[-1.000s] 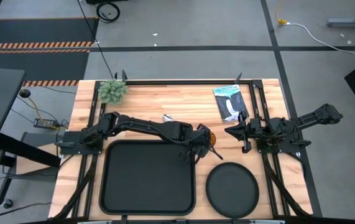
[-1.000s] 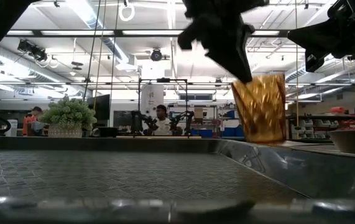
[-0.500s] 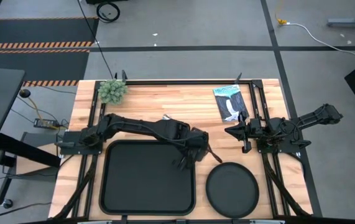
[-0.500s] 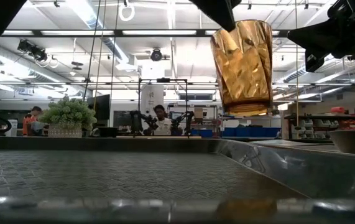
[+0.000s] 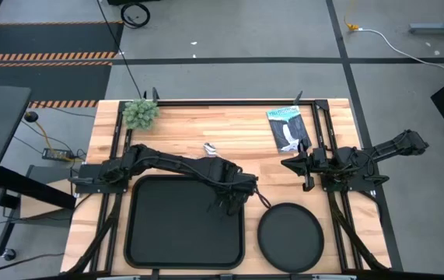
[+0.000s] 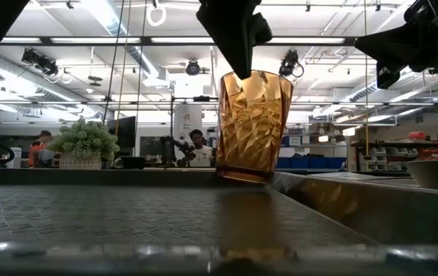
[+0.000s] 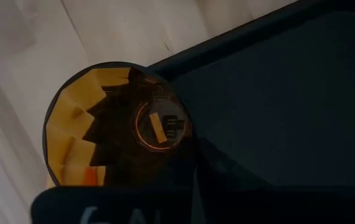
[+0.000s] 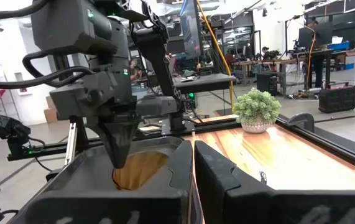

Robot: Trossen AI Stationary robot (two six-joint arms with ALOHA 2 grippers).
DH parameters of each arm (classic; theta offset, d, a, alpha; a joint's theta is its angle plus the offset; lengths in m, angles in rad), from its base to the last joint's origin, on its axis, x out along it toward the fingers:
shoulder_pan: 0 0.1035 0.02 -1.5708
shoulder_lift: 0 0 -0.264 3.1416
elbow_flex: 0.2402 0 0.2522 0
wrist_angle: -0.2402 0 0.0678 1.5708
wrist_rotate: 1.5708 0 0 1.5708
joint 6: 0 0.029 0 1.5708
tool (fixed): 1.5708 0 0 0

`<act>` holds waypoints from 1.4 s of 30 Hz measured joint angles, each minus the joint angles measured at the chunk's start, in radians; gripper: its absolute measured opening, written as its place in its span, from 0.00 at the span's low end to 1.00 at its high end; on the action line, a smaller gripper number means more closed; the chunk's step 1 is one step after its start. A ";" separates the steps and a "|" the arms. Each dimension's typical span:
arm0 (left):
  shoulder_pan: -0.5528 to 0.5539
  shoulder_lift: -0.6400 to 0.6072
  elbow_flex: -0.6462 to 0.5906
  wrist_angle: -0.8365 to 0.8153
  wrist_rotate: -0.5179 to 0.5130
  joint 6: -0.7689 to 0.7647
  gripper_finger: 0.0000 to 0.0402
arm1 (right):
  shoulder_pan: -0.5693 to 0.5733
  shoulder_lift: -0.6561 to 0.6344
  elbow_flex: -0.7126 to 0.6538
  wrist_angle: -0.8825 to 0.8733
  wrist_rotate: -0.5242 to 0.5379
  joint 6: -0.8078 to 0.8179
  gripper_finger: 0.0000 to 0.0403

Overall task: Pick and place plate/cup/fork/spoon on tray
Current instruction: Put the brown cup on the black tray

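Left gripper [image 5: 232, 196] clamps cup [image 6: 253, 126], just above tray [image 5: 152, 233] (bare). Plate [image 5: 290, 236] beside it, untouched; right gripper [image 5: 293, 165] idle, fingers unreadable.

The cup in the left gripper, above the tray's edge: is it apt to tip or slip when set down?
Probably somewhat tippy: the cup is tall and narrows toward its base. It hangs tilted, so it may rock on the tray. The left gripper pinches only its rim, and the faceted translucent wall looks smooth, so slipping seems possible. It is likely light and rigid.
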 joint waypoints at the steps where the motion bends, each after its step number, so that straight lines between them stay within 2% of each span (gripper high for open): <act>1: -0.002 0.000 -0.001 -0.001 -0.009 0.000 0.03 | 0.000 0.000 0.000 0.000 0.000 0.000 0.06; 5: -0.007 0.000 0.001 -0.016 -0.046 -0.005 0.03 | 0.000 0.000 0.000 0.000 0.000 0.000 0.06; 13: -0.023 -0.009 0.056 -0.146 -0.057 -0.079 0.03 | 0.000 0.000 0.000 0.000 0.000 0.000 0.06; 23: -0.048 -0.008 0.026 -0.276 -0.097 -0.162 0.03 | 0.000 0.000 0.000 0.000 0.000 0.000 0.06; 27: -0.070 -0.034 0.005 -0.305 -0.157 -0.201 0.03 | 0.000 0.000 0.000 0.000 0.000 0.000 0.06; 32: -0.100 -0.165 -0.153 -0.236 -0.212 -0.262 0.03 | 0.000 0.000 0.000 0.000 0.000 0.000 0.06; 39: -0.106 -0.429 -0.550 0.117 -0.225 -0.298 0.03 | 0.000 0.000 0.000 0.001 0.000 0.000 0.06; 42: -0.093 -0.507 -0.677 0.277 -0.221 -0.314 0.03 | 0.000 0.000 0.000 0.001 0.000 0.000 0.06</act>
